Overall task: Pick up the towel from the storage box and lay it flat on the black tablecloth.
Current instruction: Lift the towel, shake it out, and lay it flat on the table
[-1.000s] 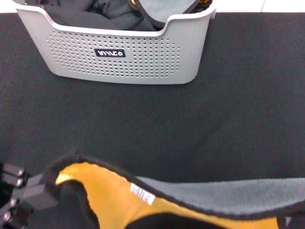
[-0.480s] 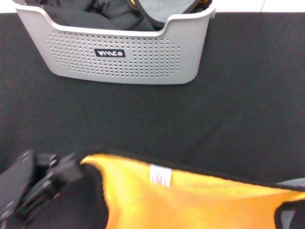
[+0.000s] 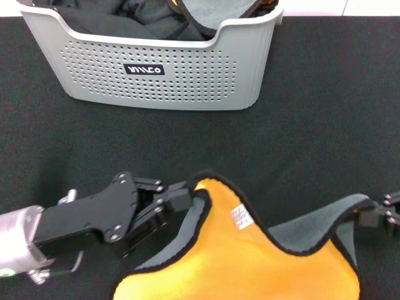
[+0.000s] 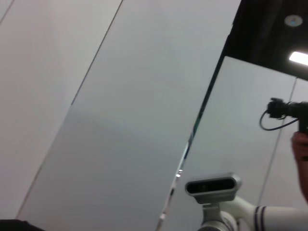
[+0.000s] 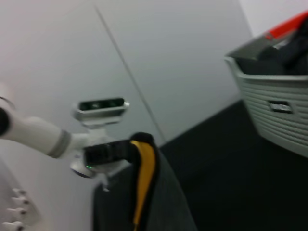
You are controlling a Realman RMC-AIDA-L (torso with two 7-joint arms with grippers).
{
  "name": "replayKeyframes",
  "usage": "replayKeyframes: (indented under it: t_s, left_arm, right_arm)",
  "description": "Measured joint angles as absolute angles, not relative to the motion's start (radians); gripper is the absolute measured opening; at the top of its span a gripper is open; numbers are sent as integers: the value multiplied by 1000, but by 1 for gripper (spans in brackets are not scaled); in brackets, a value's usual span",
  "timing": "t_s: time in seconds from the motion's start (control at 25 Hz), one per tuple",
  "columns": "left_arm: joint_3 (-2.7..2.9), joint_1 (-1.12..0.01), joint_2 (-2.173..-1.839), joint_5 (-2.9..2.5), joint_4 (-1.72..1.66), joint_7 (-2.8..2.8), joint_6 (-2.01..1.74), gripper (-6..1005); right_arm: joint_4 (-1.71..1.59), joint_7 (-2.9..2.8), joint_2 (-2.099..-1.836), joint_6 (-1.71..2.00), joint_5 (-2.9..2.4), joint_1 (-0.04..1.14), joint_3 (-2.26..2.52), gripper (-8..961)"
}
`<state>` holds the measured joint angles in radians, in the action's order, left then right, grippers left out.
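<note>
Fingers of the left gripper (image 3: 187, 199) are pinched on one corner of the towel (image 3: 250, 262), gripping its black trim where the edge peaks near the middle of the head view. At the far right edge of that view the right gripper (image 3: 370, 217) clamps the opposite corner, its fingers closed on the grey face.

Between the two holds the towel hangs in a sag, its upper edge dipping in the middle. Its yellow-orange face is turned toward the head camera, and a strip of grey shows along the folded-over rim on both sides. A small white tag (image 3: 240, 216) sits on the orange face just below the left peak. The towel is held above the near part of the tablecloth (image 3: 312, 125); whether its lower part touches the cloth cannot be told, as it runs out of view.

The box (image 3: 156, 72) stands on the far part of the tablecloth, well apart from the towel. A black label (image 3: 144, 69) with white letters sits on its front wall. Dark cloths (image 3: 125, 22) are heaped inside it, with a grey piece at the right end.

The right wrist view shows the towel (image 5: 144, 187) edge-on, the left gripper (image 5: 126, 150) holding its top, and the box (image 5: 274, 110) farther off.
</note>
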<state>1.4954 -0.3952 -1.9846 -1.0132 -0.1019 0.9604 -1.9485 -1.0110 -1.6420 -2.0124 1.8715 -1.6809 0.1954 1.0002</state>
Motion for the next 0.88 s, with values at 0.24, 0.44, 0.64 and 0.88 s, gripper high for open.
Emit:
replayKeyframes:
  t_s: [0.24,0.44,0.64,0.88]
  left_arm:
    - [1466,-391,-2021,-1005,-129,934,-1827,4]
    - [1436,-392,-2058,-1005,-127,892,-1667,4]
    - [1377,-397,-2060,-1004,-128,875,-1577,4]
    - [1318,-390,-2045,-1005,-154,839,-1529,5]
  right_arm:
    - [-911,-1598,-2013,1779,-1723,277,1010,11]
    - [-837,-1577,-2018,1682,-1808,355,1011,11]
    - [-805,-1577,-2013,1621,-1836,404,1011,11]
    - [-804,-1586,-1999,1584,-1847,432,1007,12]
